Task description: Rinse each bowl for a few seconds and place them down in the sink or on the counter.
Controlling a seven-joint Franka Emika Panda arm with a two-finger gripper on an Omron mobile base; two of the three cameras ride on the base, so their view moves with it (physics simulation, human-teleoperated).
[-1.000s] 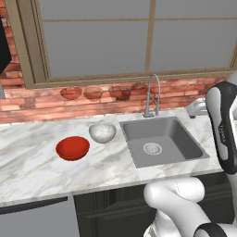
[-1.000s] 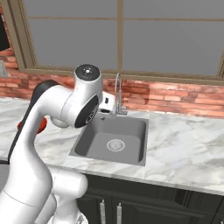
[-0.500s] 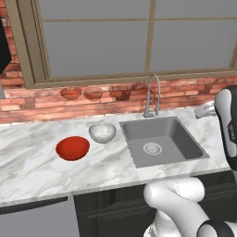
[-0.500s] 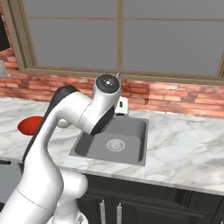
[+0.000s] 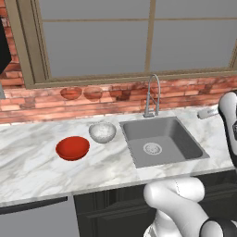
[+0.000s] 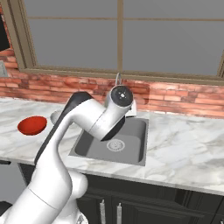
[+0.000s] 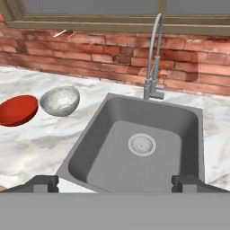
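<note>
On the counter [image 5: 32, 171] in the left base view: red bowl [image 5: 72, 148] and speckled white bowl [image 5: 102, 132] side by side, left of the sink [image 5: 163, 142] and faucet [image 5: 153, 95]

From the right base: red bowl [image 6: 32, 124] far left of the arm

Along the hand: gripper [image 7: 115, 182] spread wide, holding nothing, above the sink's near rim; drain [image 7: 142, 144] straight ahead; both bowls up-left, white one [image 7: 59, 100] nearer the basin

My arm [image 6: 65, 144]: glossy white rounded shell links, dark grey joint bands, a round dark cap [image 6: 121, 95] with a small pale centre at one joint.
</note>
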